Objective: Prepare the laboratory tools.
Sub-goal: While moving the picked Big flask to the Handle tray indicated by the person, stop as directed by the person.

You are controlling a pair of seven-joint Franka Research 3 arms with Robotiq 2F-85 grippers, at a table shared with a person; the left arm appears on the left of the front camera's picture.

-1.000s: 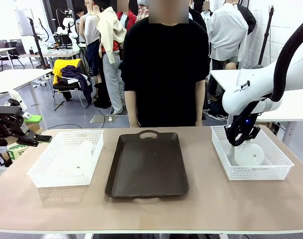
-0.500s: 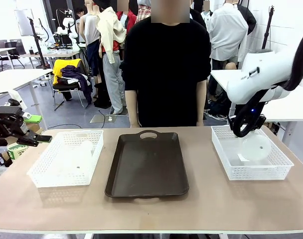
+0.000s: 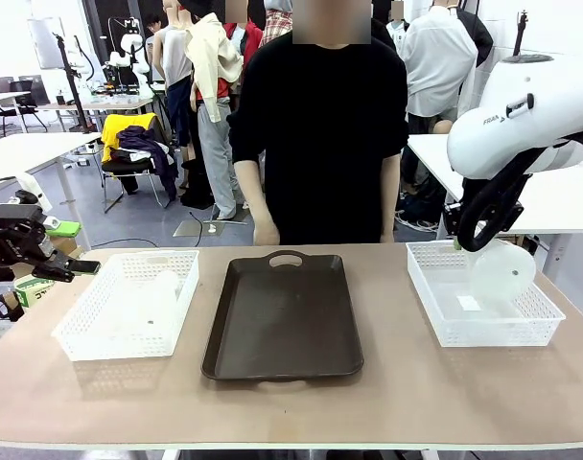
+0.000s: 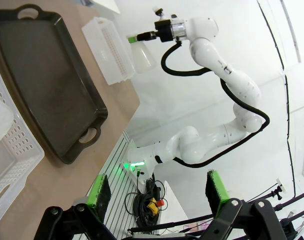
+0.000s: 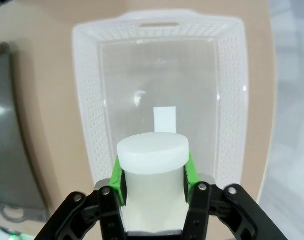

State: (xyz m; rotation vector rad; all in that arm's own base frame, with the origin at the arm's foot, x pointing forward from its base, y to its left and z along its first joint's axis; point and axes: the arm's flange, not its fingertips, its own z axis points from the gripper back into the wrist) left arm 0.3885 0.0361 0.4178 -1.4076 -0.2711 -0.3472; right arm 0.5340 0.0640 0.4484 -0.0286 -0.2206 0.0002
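Tan tabletop (image 3: 416, 383), right claw (image 5: 153, 173) clamping frosted conical flask (image 5: 152, 150) over white mesh basket (image 5: 87, 105), left claw (image 4: 157, 190) spread empty

The white right arm (image 3: 522, 115) bears grey lettering (image 3: 493, 120), a black cable (image 3: 491, 199) and a black, green-padded tool (image 5: 152, 172).

One frosted-white conical flask (image 3: 501, 276) is pinched at its narrow neck between the green pads of the right gripper (image 5: 153, 175). It hangs tilted from the gripper, neck uppermost and wide round base lowest, in the air above a white mesh basket (image 3: 435, 305). The other flask (image 3: 159, 295), equally translucent, lies on its side inside a second mesh basket (image 3: 85, 347) on the surface. It sits well away from the left gripper (image 3: 79, 267), apart from its spread fingers.
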